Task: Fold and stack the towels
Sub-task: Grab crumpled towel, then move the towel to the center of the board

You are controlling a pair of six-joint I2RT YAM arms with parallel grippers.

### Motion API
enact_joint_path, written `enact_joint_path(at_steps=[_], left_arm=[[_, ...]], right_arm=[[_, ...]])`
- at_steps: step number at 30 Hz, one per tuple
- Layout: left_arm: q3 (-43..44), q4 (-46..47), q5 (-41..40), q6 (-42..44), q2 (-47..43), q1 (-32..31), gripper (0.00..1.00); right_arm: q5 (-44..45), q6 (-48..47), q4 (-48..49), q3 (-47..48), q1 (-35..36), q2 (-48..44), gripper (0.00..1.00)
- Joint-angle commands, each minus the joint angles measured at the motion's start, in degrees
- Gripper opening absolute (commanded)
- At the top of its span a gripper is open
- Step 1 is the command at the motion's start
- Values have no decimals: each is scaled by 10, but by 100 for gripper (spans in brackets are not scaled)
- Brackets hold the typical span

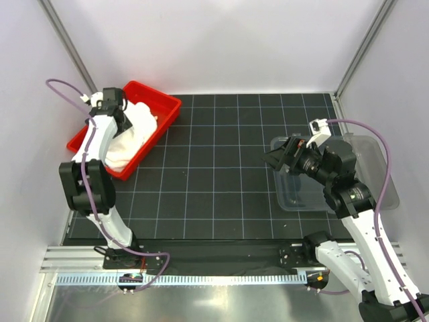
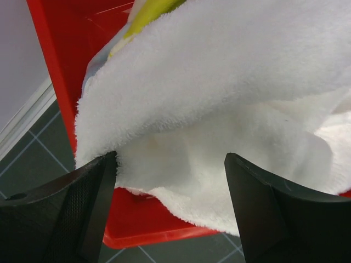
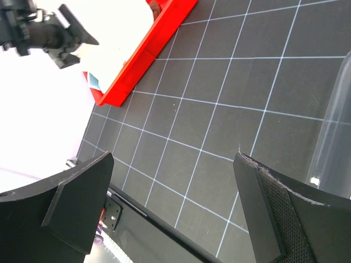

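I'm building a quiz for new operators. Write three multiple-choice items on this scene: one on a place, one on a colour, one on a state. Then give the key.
1. Where does the white towel lie?
A. in a blue bucket
B. in the red tray
C. on a hook

2. In the left wrist view, what colour is the second cloth peeking out above the white towel?
A. purple
B. orange
C. yellow-green

3. How do the left fingers stand?
A. wide apart, clamped on nothing
B. shut on the towel
C. shut on a pen

Key:
1 B: the top view shows the towel heaped inside the tray's walls.
2 C: a yellow-green strip shows at the top edge of the left wrist view.
3 A: both fingers stand far apart, with the towel's edge just ahead of their tips.
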Motion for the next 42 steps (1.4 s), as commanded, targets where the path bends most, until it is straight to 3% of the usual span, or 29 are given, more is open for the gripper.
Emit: enact_joint_path(at_steps=[1,4,8,11,12,14,15,21,24,27,28,29,32,33,37,42], left_arm=[[29,-32,-84,-9,13,10,83],[-15,15,-42,-7,3,24,83],[-31,19,-48,-14,14,25,81],[-33,29,-23,-8,18,27,44],[-27,27,-16,-5,19,28,22],[0,19,16,5,10,27,5],[11,15,29,12,4,27,1],[131,-1,72,46,-70,3,0],[174,14,135,54,-116,-10,0],[199,59,278,32,-164,-15,0],[190,77,369,17,-177,-15,0],[181,124,429,-38,-198,-15,0],[123,211,621,-144,-222,-35,0],[111,244,641,-169,-237,-89,0],[12,217,631,-124,-284,-234,0],[-246,190,556,-115,-357,-273,0]], right_arm=[[-14,8,38,0,6,5,100],[-3,0,35,-2,9,6,100],[4,-4,29,3,9,19,99],[5,-1,27,4,8,23,100],[5,4,28,6,9,25,99],[6,9,22,13,9,29,100],[6,12,22,15,9,31,99],[-23,50,34,23,9,45,99],[-21,64,39,30,9,44,99],[-7,64,39,49,9,47,99],[-6,64,39,56,8,52,99],[-6,62,36,74,9,55,99],[-4,53,24,104,9,70,99],[0,49,21,120,10,74,99],[2,43,-8,138,9,81,99],[-1,32,-58,96,9,71,98]])
